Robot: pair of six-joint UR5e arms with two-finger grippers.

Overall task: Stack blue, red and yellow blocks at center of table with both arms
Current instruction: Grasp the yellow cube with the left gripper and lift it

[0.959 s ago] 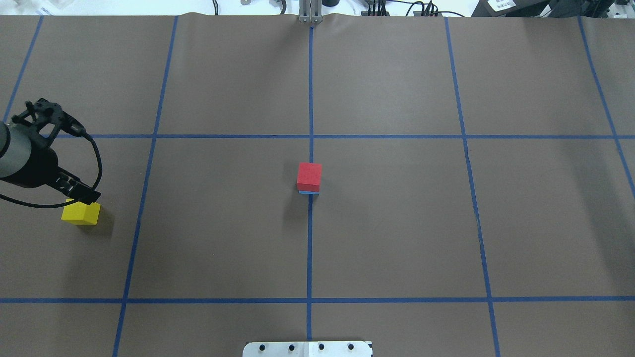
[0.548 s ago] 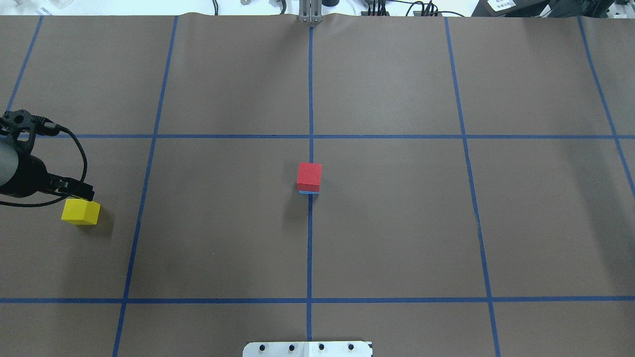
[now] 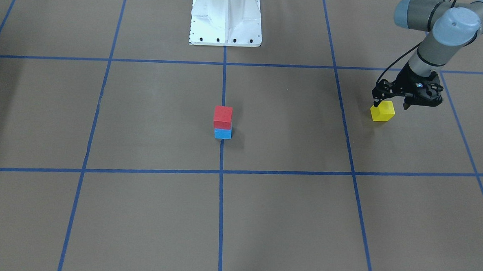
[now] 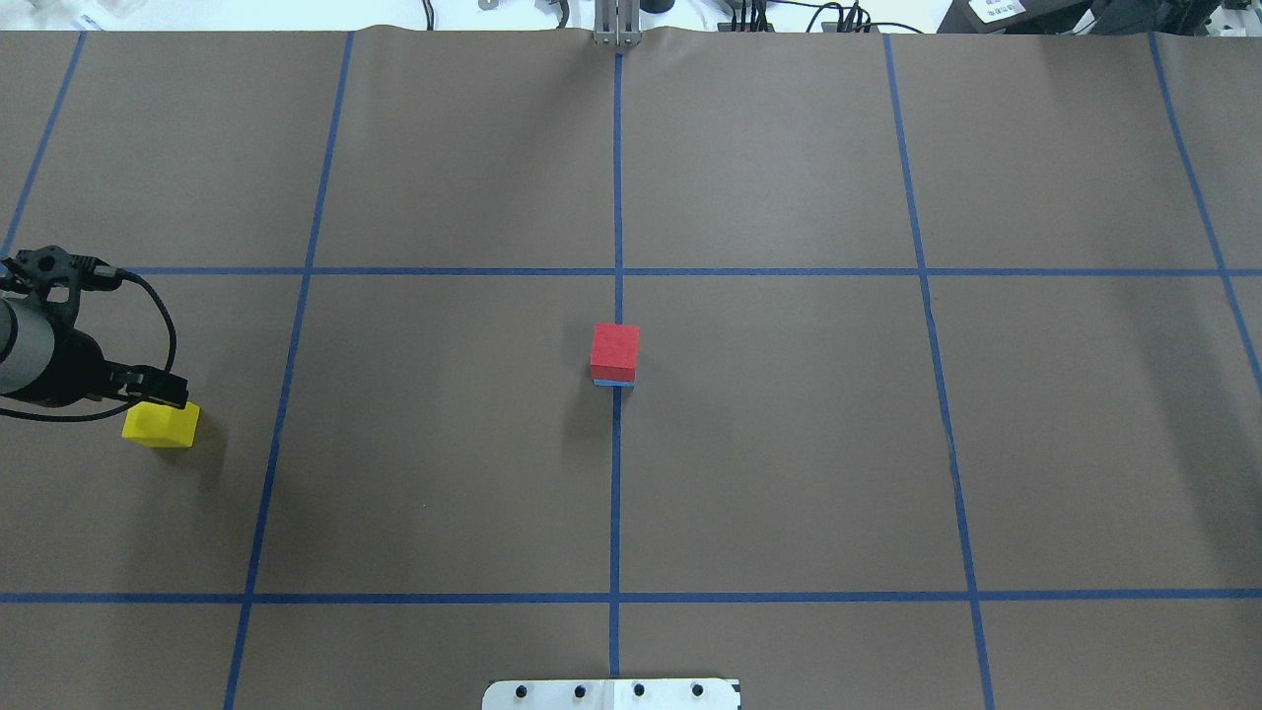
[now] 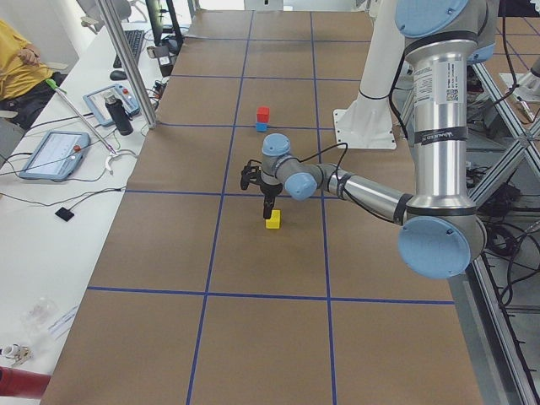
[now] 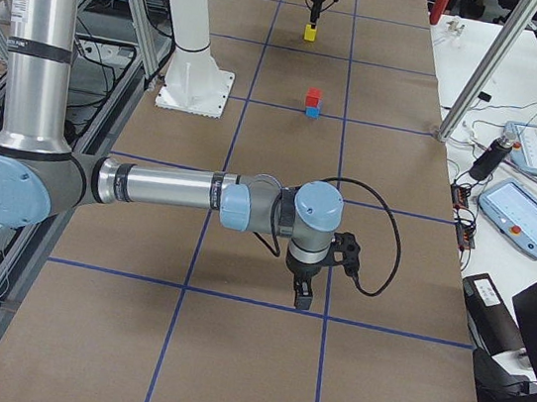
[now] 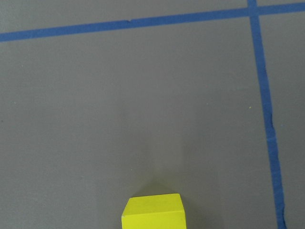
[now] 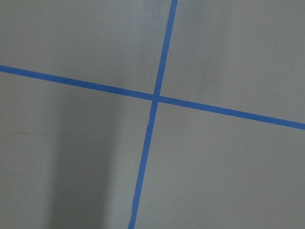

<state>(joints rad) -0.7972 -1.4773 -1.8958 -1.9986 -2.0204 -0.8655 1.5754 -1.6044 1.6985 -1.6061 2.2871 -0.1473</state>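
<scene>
A red block (image 3: 222,116) sits on a blue block (image 3: 223,133) at the table's centre, also in the overhead view (image 4: 614,352). A yellow block (image 3: 382,111) lies alone at the robot's far left, also in the overhead view (image 4: 161,424) and at the bottom edge of the left wrist view (image 7: 153,212). My left gripper (image 3: 391,104) is open and empty. It points down, just above the yellow block, with its fingers spread wider than the block. My right gripper (image 6: 302,296) shows only in the exterior right view, high over the table at the robot's right. I cannot tell whether it is open or shut.
The white robot base (image 3: 226,16) stands at the table's near edge, in line with the stack. Blue tape lines (image 4: 616,197) divide the brown table. Operator desks with tablets (image 6: 529,218) lie beyond the far edge.
The left wrist has turned and come down, and the gripper has settled close over the yellow block. No block has moved.
</scene>
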